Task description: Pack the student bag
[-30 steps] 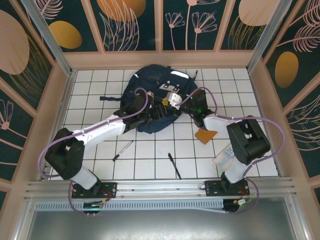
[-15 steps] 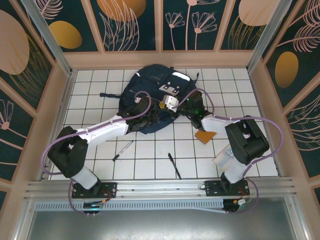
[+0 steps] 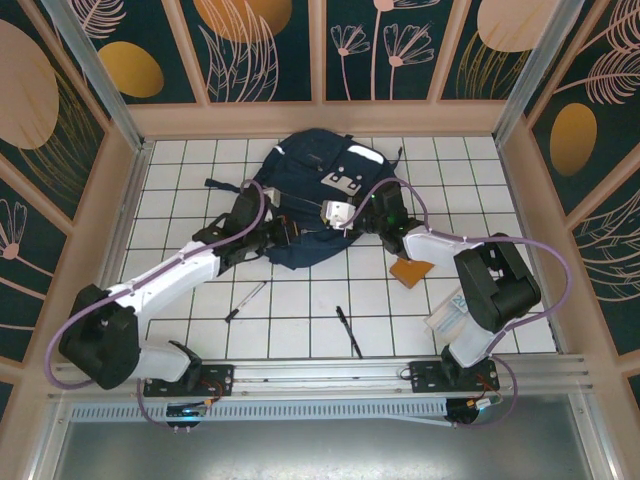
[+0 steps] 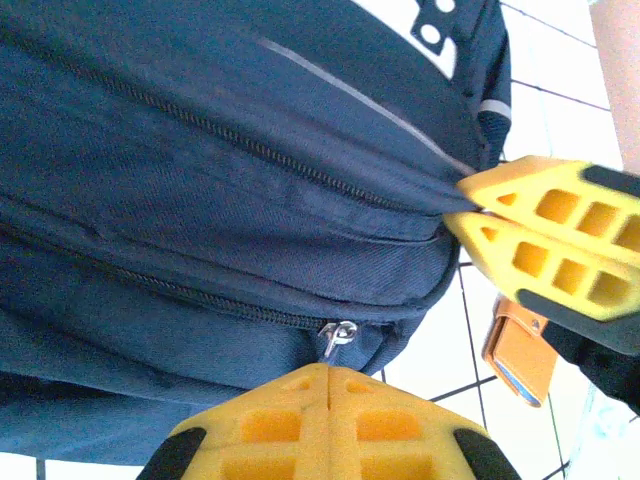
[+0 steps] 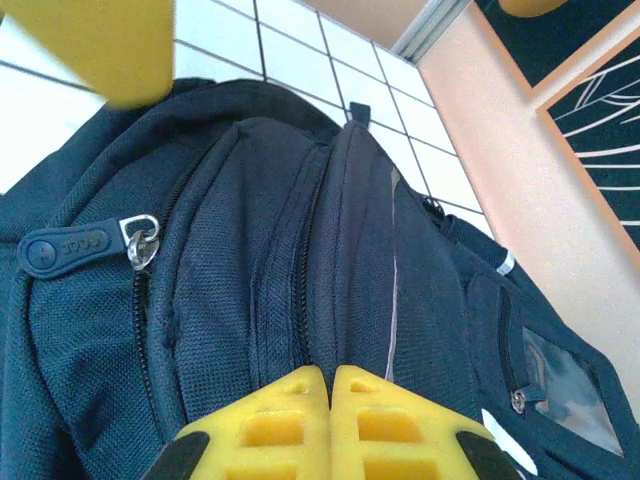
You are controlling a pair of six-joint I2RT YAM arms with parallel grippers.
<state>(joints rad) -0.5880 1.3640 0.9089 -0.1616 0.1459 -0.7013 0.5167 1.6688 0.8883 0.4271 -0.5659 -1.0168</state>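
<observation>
Since the earlier frames, the left arm has drawn its hand back to the left and its elbow has swung toward the left wall. The left hand [image 4: 328, 378] has gone from part-open to clenched. The student bag [image 3: 310, 165], a large navy-blue fabric backpack with grey-white reflective stripes, has stayed in nearly the same place.

Present position: the student bag lies flat at the far middle of the surface, with both hands at its near edge.

Left hand: the yellow fingers are pressed flat together. A small metal zipper pull [image 4: 340, 335] sits just beyond their tips. Whether the pull or any fabric is caught between them cannot be told.

Right hand [image 5: 330, 380]: it sits near the left hand, on its right, clenched on a fold of the bag's fabric. In the left wrist view that fold is drawn to a taut point.

Other items: a flat orange-brown leather-like piece [image 3: 410, 270] lies on the surface just right of the bag's near edge, apart from it. Two slim pens [image 3: 245, 300] [image 3: 348, 332] lie nearer the arm bases, well apart from the bag.
</observation>
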